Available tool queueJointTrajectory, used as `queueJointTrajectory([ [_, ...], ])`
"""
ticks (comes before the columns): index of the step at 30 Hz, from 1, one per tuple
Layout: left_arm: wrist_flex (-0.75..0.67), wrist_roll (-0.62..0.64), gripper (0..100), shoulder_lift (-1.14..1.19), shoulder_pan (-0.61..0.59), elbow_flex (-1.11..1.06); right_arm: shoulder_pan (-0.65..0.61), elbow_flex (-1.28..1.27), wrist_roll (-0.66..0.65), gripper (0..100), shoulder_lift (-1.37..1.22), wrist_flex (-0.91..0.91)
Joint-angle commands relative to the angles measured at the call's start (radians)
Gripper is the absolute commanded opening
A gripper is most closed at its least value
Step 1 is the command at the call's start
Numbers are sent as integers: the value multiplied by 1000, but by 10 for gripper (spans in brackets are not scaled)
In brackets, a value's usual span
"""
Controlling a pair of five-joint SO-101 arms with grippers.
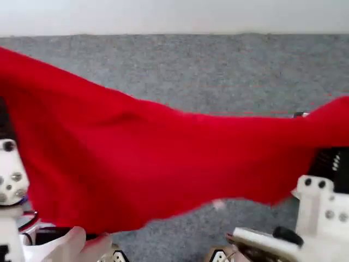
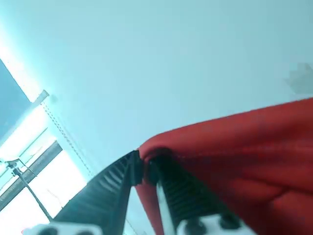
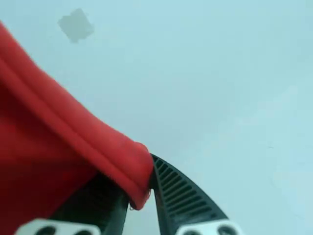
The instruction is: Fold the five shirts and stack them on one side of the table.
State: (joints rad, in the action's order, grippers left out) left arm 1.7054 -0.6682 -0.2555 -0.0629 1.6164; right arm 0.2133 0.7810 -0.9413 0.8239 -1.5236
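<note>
Left gripper: black ribbed jaws are pressed together on a bunched corner of the red fabric shirt. The cloth is caught right at the fingertips and spreads away from them in a wide sheet.

Right gripper: its jaws pinch a rolled hem of the same shirt. One ribbed finger is bare. The other is mostly covered by the cloth draped over it.

In the high view the shirt hangs above the grey felt-covered table, raised off it and stretched across nearly the table's full width between the two arms. Its upper edge slopes down from one side of the table toward the middle, then rises again at the other side. Its lower edge sags over the table's near part, where a bare patch of the table shows under the cloth.

A white arm housing stands at one side of the table, partly behind the cloth. A second white arm housing stands at the opposite side, just under the shirt's raised end.

Beyond the table's far edge is a white wall. The left wrist view looks upward past the jaws to a pale surface and a bright window.
</note>
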Motion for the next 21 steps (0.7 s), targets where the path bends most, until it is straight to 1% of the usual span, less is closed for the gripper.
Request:
queueJointTrajectory([
  [1, 48, -5, 15, -31, -5, 22, 50, 8, -25, 9, -12, -108],
  [4, 48, 2, 15, -29, -5, -61, 48, 8, -18, 9, -62, -236],
  [5, 48, 21, 15, -28, -6, -99, 48, 6, -15, 9, -84, -263],
  [8, 48, 78, 15, -28, -35, -268, 48, -41, 6, 9, -150, -266],
  [12, 46, 86, 15, -26, -34, -565, 45, -187, 57, 9, -225, -260],
  [14, 29, 86, 15, -26, -34, -733, 15, -288, 91, 9, -263, -228],
  [15, 9, 84, 15, -26, -32, -822, 4, -341, 104, 9, -285, -205],
  [17, -77, 84, 15, -26, -32, -993, -2, -442, 123, 9, -325, -134],
  [21, -347, 84, 15, -26, -32, -1320, -22, -638, 138, 9, -404, 122],
])
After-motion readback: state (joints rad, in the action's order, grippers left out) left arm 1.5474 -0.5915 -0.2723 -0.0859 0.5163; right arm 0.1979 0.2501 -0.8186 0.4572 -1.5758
